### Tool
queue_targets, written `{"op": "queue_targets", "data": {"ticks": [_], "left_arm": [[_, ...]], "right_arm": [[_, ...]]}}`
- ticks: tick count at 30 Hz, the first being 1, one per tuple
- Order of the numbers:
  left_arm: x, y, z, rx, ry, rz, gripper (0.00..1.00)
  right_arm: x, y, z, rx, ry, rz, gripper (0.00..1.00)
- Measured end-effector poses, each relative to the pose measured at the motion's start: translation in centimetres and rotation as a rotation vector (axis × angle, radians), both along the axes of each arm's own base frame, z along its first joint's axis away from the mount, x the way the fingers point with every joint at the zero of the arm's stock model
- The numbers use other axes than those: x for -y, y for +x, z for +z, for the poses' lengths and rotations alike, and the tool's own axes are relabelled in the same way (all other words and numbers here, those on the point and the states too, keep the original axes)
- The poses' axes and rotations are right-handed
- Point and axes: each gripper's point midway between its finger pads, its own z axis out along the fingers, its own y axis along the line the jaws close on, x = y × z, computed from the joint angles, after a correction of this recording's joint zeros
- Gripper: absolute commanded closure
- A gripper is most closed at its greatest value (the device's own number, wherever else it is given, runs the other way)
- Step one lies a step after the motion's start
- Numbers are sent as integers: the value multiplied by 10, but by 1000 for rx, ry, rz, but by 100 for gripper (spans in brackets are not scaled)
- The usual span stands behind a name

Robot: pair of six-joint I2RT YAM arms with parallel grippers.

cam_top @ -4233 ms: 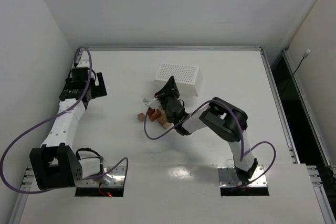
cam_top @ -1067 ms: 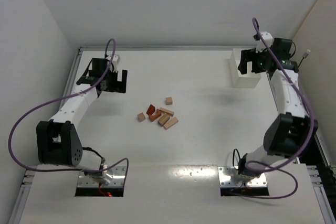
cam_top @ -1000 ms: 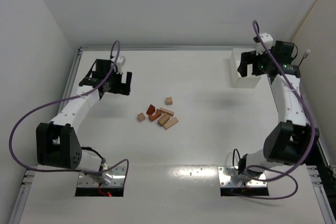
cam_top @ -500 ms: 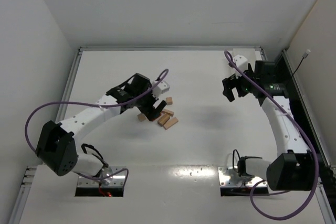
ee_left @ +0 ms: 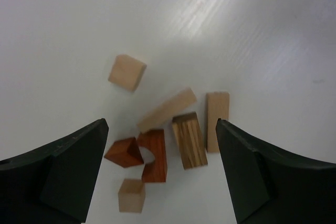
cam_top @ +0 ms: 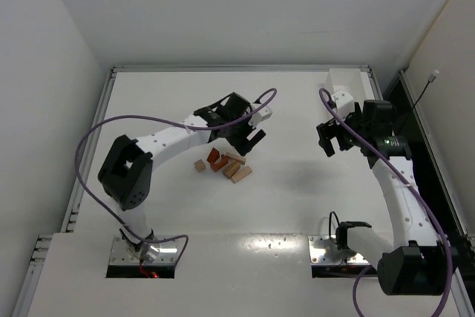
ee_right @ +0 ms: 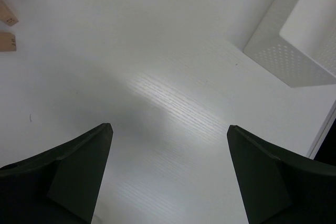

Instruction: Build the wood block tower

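Left gripper (cam_top: 249, 138) hovers, jaws apart and empty, above the wood blocks (ee_left: 186, 140) lying loose and unstacked on the table (cam_top: 297, 206), likely choosing a first piece. The right gripper (ee_right: 168, 129), equally apart, stands well clear.

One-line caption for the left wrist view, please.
Open left gripper hovers above loose, unstacked wooden blocks on the white table.
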Motion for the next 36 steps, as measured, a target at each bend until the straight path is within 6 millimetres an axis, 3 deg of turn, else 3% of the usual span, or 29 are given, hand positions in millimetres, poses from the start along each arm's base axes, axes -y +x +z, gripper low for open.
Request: {"op": "queue_targets", "data": {"ticks": [8,13,16,21,30,36], "left_arm": [[32,56,-18,5,-8,103,22],[28,73,-38,-27,15,157,35],[17,77,-55,-68,42,196,50],[3,77,-78,-128,77,246,54],[1,77,-90,-176,77,270,87],[-7,66,-97,-211,90,264,90]], "right_arm": [[2,-7,-5,-18,4,-29,12],[4,-9,-2,-9,0,-38,12],[4,-10,-2,-8,-2,-42,12],[5,-10,-2,-9,-1,-50,12],[5,-9,-6,-24,4,-55,12],[5,-7,-10,-40,5,-55,12]]}}
